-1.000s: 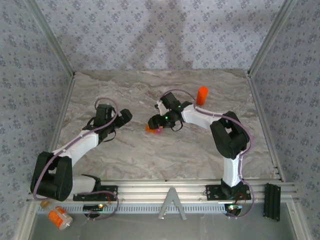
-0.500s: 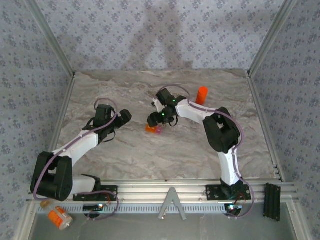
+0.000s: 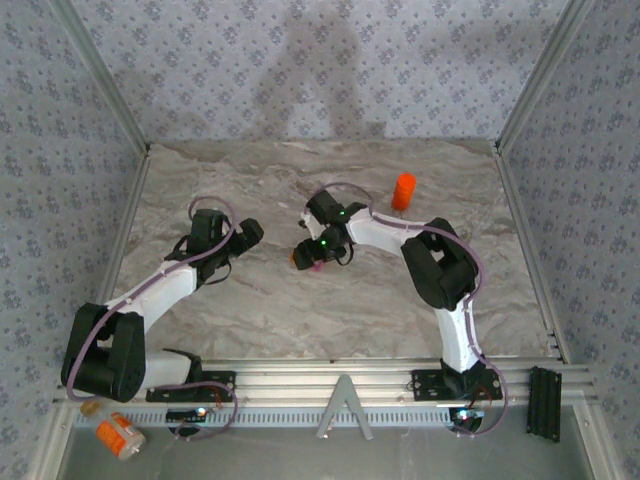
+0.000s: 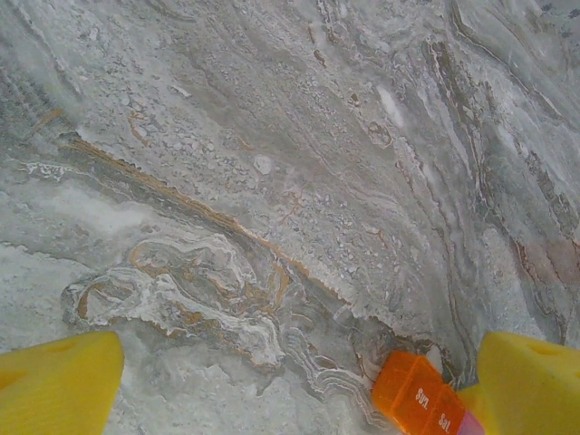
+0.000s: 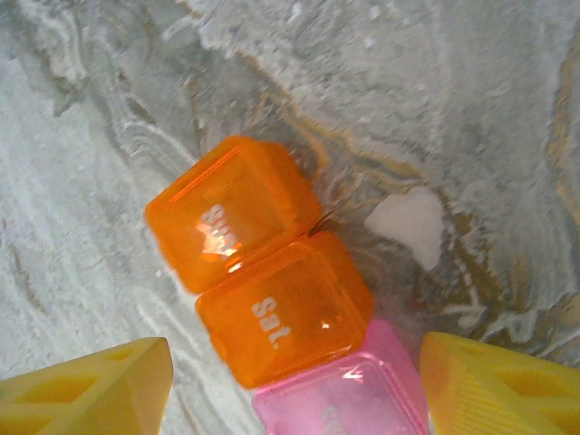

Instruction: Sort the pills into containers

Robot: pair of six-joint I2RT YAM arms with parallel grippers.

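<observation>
Status: right tool (image 3: 312,256) sits low over the small translucent orange pill box with a pink end (image 3: 299,257), near the middle of the grey marble-pattern desk (image 3: 260,320). In the right wrist view the tool (image 5: 294,397) is partly spread. Its yellow fingers (image 5: 86,390) stand either side of the box (image 5: 263,272) at the pink end, with a gap on the left side only, so nothing is gripped. Box lies flat, lids closed. The two orange compartments read "Sun" and "Sat"; the pink one's label can't be read.

Left tool (image 3: 250,233) is just left of the box, jaws wide and holding nothing. In its wrist view the tool (image 4: 290,390) looks down on bare desk. The box (image 4: 419,399) is at the lower right, just beside one yellow finger (image 4: 530,381); can't tell if they touch.

Small translucent orange cylindrical bottle with orange cap (image 3: 403,191) stands upright toward the back right, well apart from the box and both tools.

Orange bottle with white label (image 3: 120,436) lies on its side off the desk, front left, beyond the arm bases.
</observation>
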